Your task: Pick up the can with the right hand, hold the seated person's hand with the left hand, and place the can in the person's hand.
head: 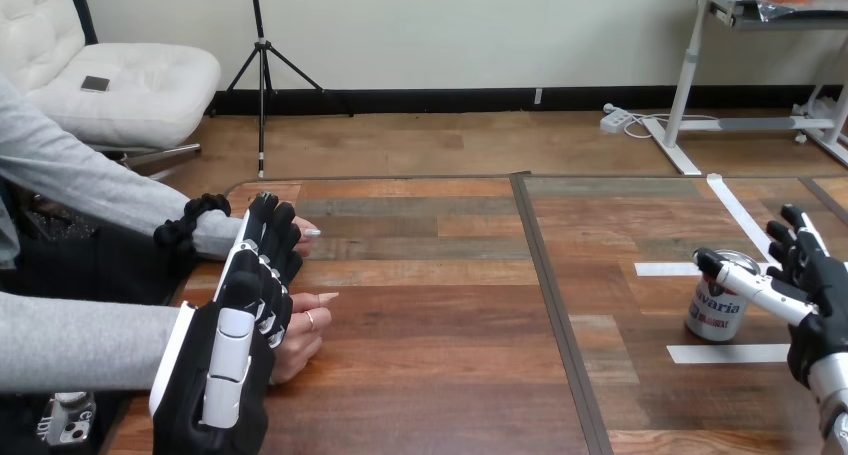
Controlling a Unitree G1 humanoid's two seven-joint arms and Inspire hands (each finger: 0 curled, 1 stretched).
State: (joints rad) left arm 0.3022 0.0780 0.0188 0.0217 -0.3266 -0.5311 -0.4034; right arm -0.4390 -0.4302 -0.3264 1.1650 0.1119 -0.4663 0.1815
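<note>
At the table's [440, 375] near left corner the left hand [225, 345] is seen from the back, its fingers [268, 237] held straight and pointing away from the robot; nothing is gripped by it. Just beside it on the right, the person's nearer hand [300, 335] is rested on the wood with its fingers curled, partly hidden behind the robot's palm; whether the two touch cannot be told. At the right edge the right hand [815, 295] is held open beside the can [715, 317]: its thumb [745, 280] is laid across the can's upper front, while its fingers are raised behind and to the right, not closed on the can. The can is stood upright on the table between two white tape strips, one [728, 353] nearer and one [665, 269] farther. Farther off at the left, the person's other hand [303, 231] is largely covered by the left hand's fingertips.
</note>
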